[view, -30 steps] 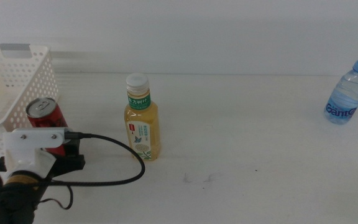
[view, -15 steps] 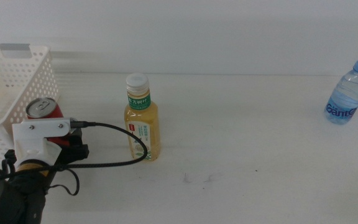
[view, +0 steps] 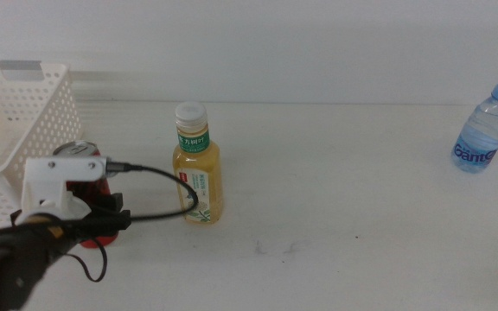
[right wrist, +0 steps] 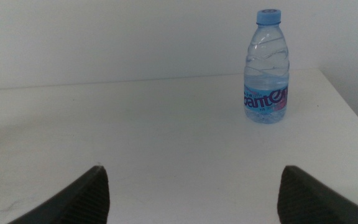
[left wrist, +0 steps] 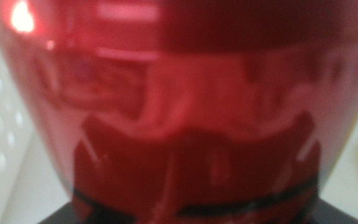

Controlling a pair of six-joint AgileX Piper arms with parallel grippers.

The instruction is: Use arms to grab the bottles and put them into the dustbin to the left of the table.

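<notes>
Middle view: the left arm [view: 33, 233] comes in at the lower left of the frame, its white housing and black cable in front of the red cola can [view: 83, 186], which stands on the counter [view: 344, 199] just right of the white perforated dustbin [view: 15, 130] at the left edge. The left gripper [view: 93, 212] has closed on the can and grips it. The yellow tea bottle [view: 198, 164] stands upright left of centre; the small water bottle [view: 482, 130] stands upright at the far right.

Left wrist view: the can [left wrist: 179, 112] fills the frame, blurred and very close; the jaws are not distinguishable.

Right wrist view: the right gripper [right wrist: 191, 199] is spread wide and holds nothing, its dark jaws in the bottom corners. The water bottle [right wrist: 266, 68] stands in the upper right, well apart from it.
</notes>
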